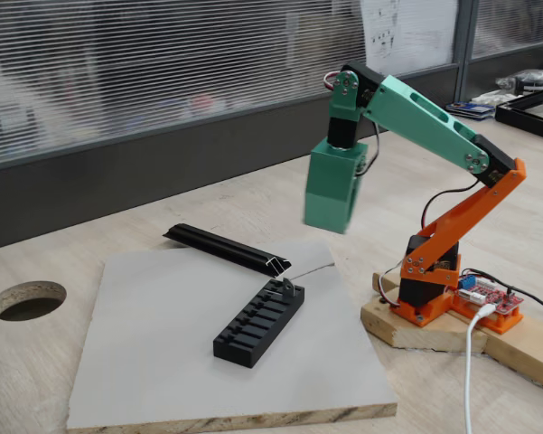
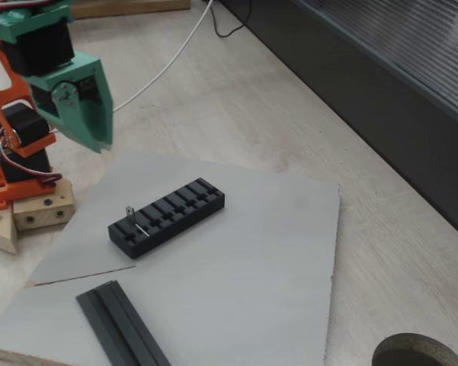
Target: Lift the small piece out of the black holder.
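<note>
Above board's far right edge, arm (image 1: pixel 422 116) bent, jaws down.

Black holder (image 1: pixel 259 323), silver-grey piece (image 1: pixel 289 287)

Board (image 1: pixel 208 362) flat on table (image 1: pixel 54 244). Holder (image 1: pixel 260 322) near board centre, lying diagonally. Small piece (image 2: pixel 129 214) upright in an end slot, probably the last one, at the end nearest the rail in a fixed view. Rail (image 1: pixel 226 249) on board behind holder, apart from it. Gripper (image 1: pixel 332 194) above board's far right edge, clear of holder. Arm base (image 1: pixel 434 289) right of board.
</note>
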You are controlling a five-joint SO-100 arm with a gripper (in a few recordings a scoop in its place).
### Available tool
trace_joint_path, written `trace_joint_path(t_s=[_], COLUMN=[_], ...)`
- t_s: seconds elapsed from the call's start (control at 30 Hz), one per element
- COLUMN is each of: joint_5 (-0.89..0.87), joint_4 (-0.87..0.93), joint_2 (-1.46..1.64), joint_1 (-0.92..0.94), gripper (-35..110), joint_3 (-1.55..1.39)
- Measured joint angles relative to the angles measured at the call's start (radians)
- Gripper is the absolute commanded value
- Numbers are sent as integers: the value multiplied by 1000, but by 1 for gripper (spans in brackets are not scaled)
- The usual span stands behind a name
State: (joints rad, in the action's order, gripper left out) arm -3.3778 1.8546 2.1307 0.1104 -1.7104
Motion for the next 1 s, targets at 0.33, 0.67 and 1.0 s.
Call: trace_joint_path(t_s=[0.33,0.67,1.0], joint_5=[-222,-224,-224], joint_4=[-84,-264,-293], joint_2=[0,0,78], joint_1=[-15,-21,-117], gripper=[5,5,5], joint_3=[-239,-305,-419])
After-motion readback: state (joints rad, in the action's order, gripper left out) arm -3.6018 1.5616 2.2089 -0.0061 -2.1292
